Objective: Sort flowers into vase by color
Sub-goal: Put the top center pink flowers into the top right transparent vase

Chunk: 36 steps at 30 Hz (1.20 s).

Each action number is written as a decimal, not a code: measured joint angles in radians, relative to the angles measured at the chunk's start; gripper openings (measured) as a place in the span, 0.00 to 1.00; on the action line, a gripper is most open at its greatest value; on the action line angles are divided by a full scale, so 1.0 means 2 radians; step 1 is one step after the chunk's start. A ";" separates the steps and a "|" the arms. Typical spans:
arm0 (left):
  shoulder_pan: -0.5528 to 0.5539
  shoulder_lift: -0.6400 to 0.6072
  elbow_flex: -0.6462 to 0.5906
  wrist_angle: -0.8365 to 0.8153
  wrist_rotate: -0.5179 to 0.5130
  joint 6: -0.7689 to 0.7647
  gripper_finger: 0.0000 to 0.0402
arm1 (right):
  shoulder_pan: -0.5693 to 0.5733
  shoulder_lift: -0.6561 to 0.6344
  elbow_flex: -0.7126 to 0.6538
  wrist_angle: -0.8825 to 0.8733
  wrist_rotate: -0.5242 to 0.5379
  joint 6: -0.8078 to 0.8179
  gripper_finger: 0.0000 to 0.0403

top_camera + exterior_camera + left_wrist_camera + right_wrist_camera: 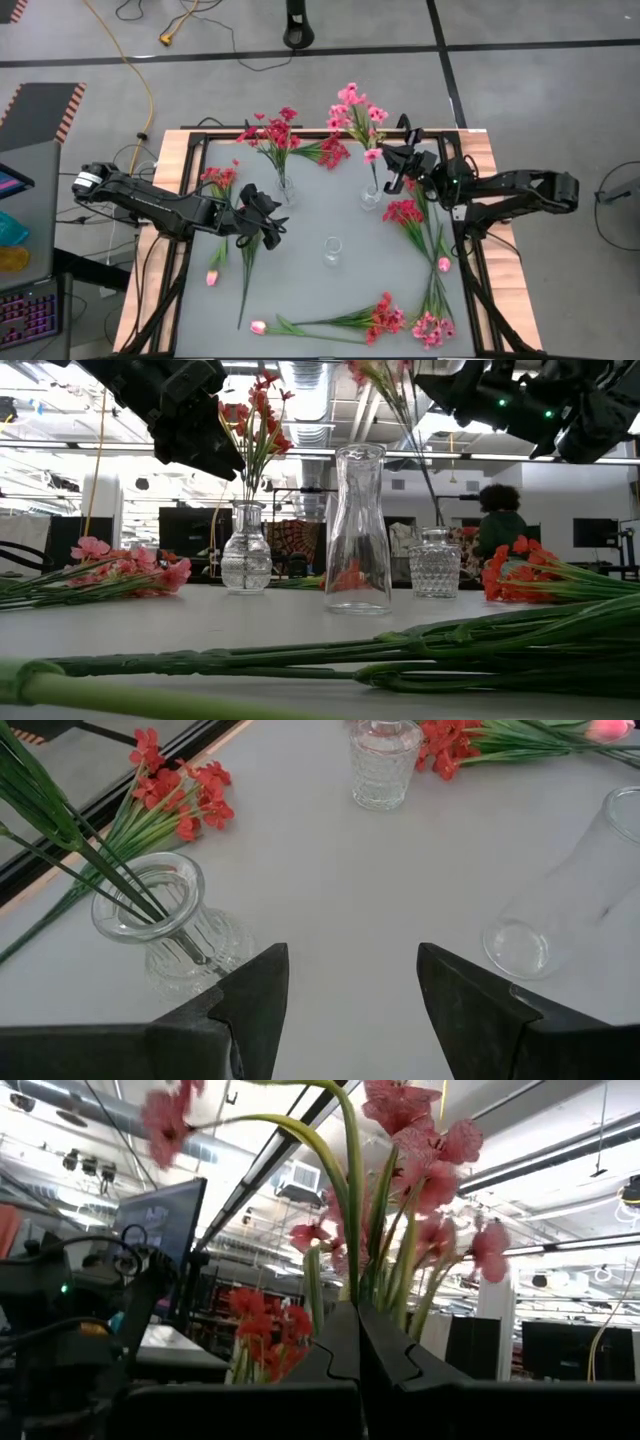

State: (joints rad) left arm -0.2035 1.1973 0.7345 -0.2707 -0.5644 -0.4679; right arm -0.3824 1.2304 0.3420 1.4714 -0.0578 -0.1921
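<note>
Pink spray point(356, 110), upper centre of the high view, stem reaching into the right vase point(371, 196), fingers of the right hand point(400, 160) pressed together on that stem. Judged step: seating pink blooms; release follows. Left hand point(268, 218), fingers apart, hovers beside the red-filled vase point(285, 190). Centre vase point(331, 251) stands unfilled on the bench point(300, 290).

High view: straight down over whole bench point(320, 215), far. Low view: at bench-top height, level toward room, close to tall clear vase point(358, 530); same vase in high view at centre. Left wrist view: tilted down past own pincer point(352, 982), near. Right wrist view: tilted upward, very close to pink flowers point(420, 1170).
</note>
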 joint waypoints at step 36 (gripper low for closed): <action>0.011 0.057 0.001 0.271 -0.006 0.123 0.52 | 0.002 0.020 0.000 0.048 0.000 -0.005 0.04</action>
State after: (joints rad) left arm -0.1810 1.3115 0.7361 0.2716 -0.5758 -0.2214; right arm -0.3790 1.2697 0.3424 1.5681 -0.0568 -0.2028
